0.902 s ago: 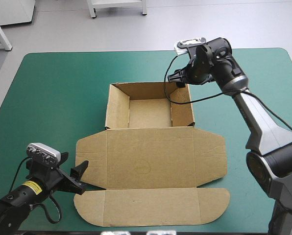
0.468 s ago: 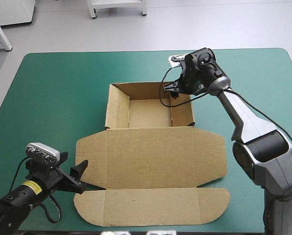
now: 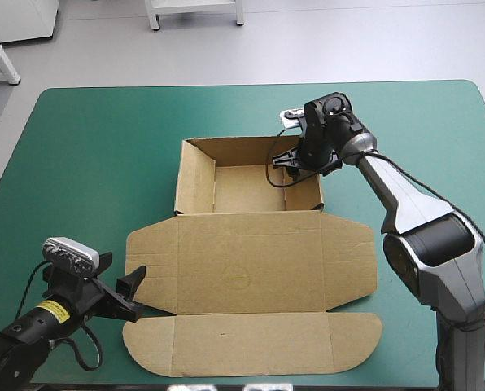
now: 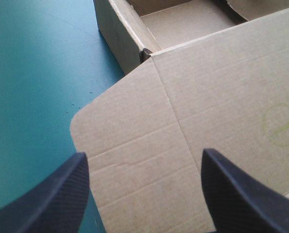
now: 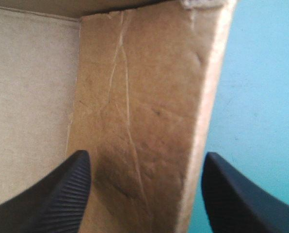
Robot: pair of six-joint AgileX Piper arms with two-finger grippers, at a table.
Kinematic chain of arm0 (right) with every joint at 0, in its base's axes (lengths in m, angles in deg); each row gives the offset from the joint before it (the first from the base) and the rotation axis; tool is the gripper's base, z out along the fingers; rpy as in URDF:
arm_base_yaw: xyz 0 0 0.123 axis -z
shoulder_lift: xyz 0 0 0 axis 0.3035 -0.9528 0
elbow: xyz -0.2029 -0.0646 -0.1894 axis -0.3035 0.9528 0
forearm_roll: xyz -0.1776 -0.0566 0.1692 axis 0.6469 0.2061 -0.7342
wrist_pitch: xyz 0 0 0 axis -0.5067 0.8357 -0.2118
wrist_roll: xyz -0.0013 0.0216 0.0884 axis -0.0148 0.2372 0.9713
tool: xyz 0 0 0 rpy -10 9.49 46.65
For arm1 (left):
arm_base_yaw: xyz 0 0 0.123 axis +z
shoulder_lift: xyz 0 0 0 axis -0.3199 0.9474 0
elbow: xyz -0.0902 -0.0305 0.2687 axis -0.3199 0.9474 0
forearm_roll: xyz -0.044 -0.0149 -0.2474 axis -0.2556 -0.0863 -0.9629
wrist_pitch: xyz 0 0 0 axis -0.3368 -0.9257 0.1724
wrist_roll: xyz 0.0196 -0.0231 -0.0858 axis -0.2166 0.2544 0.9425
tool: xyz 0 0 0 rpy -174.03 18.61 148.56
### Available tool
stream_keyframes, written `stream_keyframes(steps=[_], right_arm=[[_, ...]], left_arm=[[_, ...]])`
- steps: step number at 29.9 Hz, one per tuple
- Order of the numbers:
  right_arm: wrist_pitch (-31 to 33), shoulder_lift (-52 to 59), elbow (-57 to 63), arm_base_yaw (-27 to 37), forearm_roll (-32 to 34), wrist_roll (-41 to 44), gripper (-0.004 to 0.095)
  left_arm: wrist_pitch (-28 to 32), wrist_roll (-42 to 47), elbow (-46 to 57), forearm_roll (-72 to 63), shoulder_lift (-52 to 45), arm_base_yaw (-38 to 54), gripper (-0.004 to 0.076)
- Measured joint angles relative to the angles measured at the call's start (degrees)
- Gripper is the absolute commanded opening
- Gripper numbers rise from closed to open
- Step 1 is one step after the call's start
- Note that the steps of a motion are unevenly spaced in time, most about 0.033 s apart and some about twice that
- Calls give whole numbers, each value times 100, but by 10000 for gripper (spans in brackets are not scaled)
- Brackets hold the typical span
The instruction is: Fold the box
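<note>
The brown box point(image 3: 249, 189) has its walls point(image 3: 195, 175) raised, its lid point(image 3: 251, 265) lying flat and unfolded, while left gripper point(image 3: 135, 293) and right gripper point(image 3: 291, 161) both spread wide.

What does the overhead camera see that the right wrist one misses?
Only the high view shows the whole box: tray raised, lid flat, and the left gripper open at the lid's left edge. Only the right wrist view shows creases on the tray's right wall, between the right gripper's open fingers. Both show that gripper, brown board and the teal-green cover.
</note>
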Motion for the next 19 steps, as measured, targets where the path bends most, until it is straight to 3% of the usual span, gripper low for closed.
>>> stream_keyframes(steps=[2, 3, 12, 19], right_arm=[[0, 0, 0, 0, 0, -65, 21], [0, 0, 0, 0, 0, -116, -9], [-65, 0, 0, 105, 123, -235, -13], [-42, 0, 0, 939, 98, -457, -13]], left_arm=[[0, 0, 0, 0, 0, 0, 473], [0, 0, 0, 0, 0, 0, 473], [1, 0, 0, 0, 0, 0, 473], [-11, 0, 0, 0, 0, 0, 472]])
